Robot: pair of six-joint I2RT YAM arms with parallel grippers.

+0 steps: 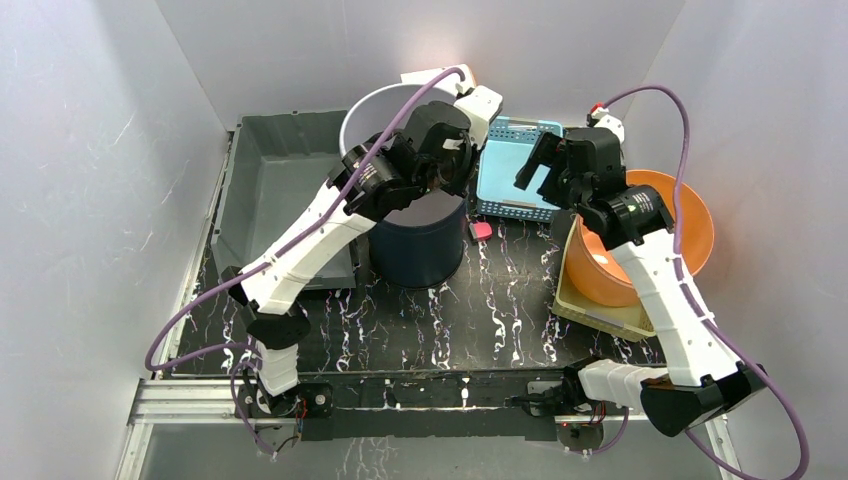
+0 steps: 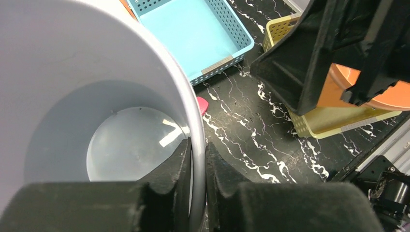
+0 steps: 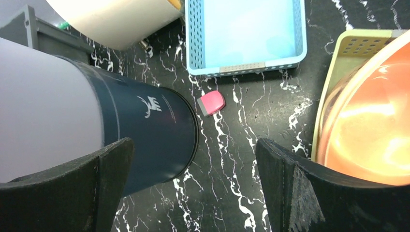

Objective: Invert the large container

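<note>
The large container (image 1: 415, 240) is a tall cylinder, white above and dark blue below, standing upright and open at the top on the black marbled table. Its pale empty inside shows in the left wrist view (image 2: 96, 121). My left gripper (image 2: 197, 159) is shut on its rim, one finger inside the wall and one outside; in the top view it sits over the rim's right side (image 1: 450, 165). My right gripper (image 3: 193, 188) is open and empty, above the table just right of the container's blue lower wall (image 3: 150, 130); in the top view it hovers at the middle right (image 1: 535, 165).
A grey bin (image 1: 275, 190) stands left of the container. A light blue perforated basket (image 1: 515, 170) is behind the right gripper. An orange bowl (image 1: 690, 235) rests in a yellow basket (image 1: 600, 315) at the right. A small pink object (image 1: 480, 230) lies beside the container's base.
</note>
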